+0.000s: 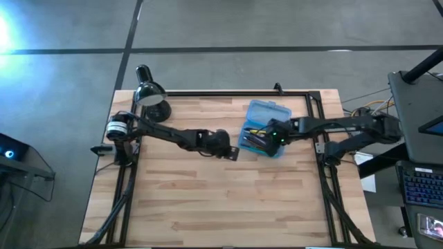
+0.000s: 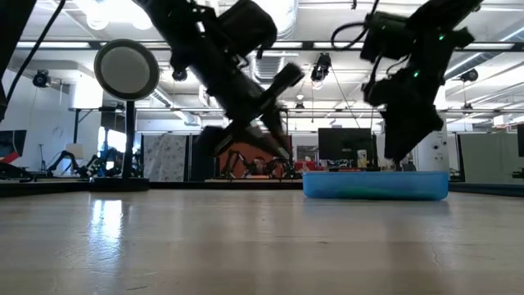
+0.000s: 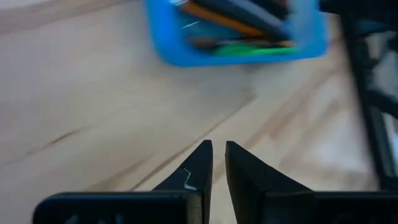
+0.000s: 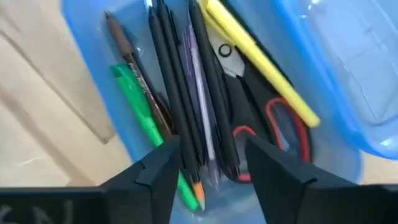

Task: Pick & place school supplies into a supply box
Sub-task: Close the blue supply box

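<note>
You see a translucent blue supply box (image 4: pixel 336 93) holding green (image 4: pixel 140 102), yellow (image 4: pixel 261 62), black (image 4: pixel 171 81) pens and red-handled scissors (image 4: pixel 283 134).

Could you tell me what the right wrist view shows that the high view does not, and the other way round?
Only the right wrist view makes out the contents: a yellow pen, a green pen, black pens and red-handled scissors, with the right gripper open just above them. Only the high view shows the desk lamp and the left gripper above bare table beside the box. Both show the blue supply box with its lid open.
</note>
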Controlling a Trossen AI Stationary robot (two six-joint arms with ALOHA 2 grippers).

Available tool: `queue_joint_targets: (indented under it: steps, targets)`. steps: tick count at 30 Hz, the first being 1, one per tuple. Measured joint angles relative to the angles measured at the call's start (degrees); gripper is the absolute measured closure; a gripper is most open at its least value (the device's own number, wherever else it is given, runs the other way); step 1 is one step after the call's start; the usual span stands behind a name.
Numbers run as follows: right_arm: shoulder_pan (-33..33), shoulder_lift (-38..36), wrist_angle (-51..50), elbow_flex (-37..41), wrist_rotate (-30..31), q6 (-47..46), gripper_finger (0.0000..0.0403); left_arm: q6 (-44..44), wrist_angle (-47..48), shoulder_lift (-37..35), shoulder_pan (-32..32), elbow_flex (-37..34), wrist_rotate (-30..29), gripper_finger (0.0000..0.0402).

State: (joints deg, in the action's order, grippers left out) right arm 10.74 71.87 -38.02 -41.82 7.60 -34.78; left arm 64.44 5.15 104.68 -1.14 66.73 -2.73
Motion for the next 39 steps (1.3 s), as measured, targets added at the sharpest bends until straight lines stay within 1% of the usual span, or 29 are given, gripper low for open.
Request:
queue_joint_targets:
  steps: [3,7,11,15,18,22,27,31,34,37,39]
  targets:
    - [-0.21,5.18,2.19,-0.58,0.31,0.65,0.0255,3.09,1.86,-0.49,0.76,-2.68,-0.79,0.0374]
    - [-1.31,10.58,3.08,-2.24,1.56,1.92,0.0284,8.09,1.90,-3.18,3.10,-6.86,-3.74,0.0373]
    - [-3.59,14.35,4.67,-4.76,1.16,2.03,0.0305,12.79,2.07,-6.52,5.03,-11.66,-6.87,0.0373]
    - [-5.66,19.72,7.28,-9.15,0.00,2.06,0.0319,16.41,2.06,-9.57,5.89,-16.15,-8.40,0.0373]
    - [-5.90,25.15,9.21,-14.39,-1.62,2.23,0.0325,18.60,2.38,-11.78,6.58,-19.19,-9.56,0.0373]
    - [-5.84,33.08,8.72,-23.05,-1.77,4.17,0.0326,20.74,2.27,-15.04,8.18,-21.96,-11.31,0.0373]
    - [-5.54,40.93,8.86,-35.86,-3.28,8.20,0.0324,21.77,2.11,-18.65,11.09,-24.13,-15.00,0.0373]
    - [-4.50,47.53,8.77,-45.87,-5.12,8.47,0.0326,23.29,2.38,-21.07,12.92,-25.69,-17.57,0.0373]
    - [-3.03,52.31,7.78,-53.42,-5.13,8.75,0.0323,24.10,3.48,-21.80,13.81,-26.08,-18.59,0.0373]
    - [-1.51,54.42,1.80,-59.96,-2.95,9.19,0.0321,24.38,5.00,-21.99,14.72,-26.15,-19.20,0.0373]
    - [-1.05,53.27,-4.84,-62.10,2.41,11.16,0.0322,24.91,4.55,-21.88,15.19,-26.08,-20.49,0.0373]
